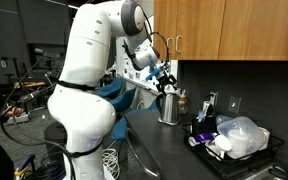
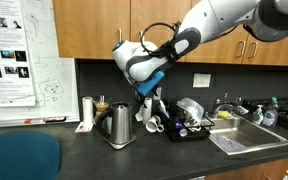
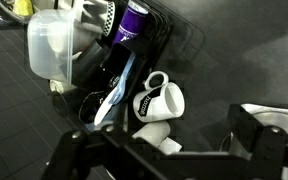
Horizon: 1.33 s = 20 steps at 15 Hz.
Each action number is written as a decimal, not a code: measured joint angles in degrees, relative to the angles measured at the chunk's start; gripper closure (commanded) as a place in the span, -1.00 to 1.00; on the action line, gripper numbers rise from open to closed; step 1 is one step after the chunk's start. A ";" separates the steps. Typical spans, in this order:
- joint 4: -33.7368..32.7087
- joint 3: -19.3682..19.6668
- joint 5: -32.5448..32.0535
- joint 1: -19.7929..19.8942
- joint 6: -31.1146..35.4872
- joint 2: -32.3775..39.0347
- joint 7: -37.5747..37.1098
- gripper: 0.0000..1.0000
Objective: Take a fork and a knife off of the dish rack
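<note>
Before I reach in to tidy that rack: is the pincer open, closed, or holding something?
Pincer: open, holding nothing.

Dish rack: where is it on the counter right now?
In an exterior view the dish rack sits on the counter at mid-right, between the kettle to its left and the sink to its right.

Wooden cabinets hang above a black counter in both exterior views. In an exterior view a whiteboard bearing a poster stands at the counter's back, a steel sink is set in the counter below a dark wall, and a blue chair stands in front.
</note>
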<state>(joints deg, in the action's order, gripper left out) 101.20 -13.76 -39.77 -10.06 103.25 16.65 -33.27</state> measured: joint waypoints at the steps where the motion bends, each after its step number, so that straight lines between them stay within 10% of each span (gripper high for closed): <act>1: -1.60 1.25 0.00 -0.74 -1.63 1.70 0.00 -1.00; 20: -18.02 11.62 0.27 -5.71 -7.72 18.01 -0.95 -1.00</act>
<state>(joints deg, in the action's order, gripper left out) 83.18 -2.15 -39.50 -15.77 95.53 34.66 -34.22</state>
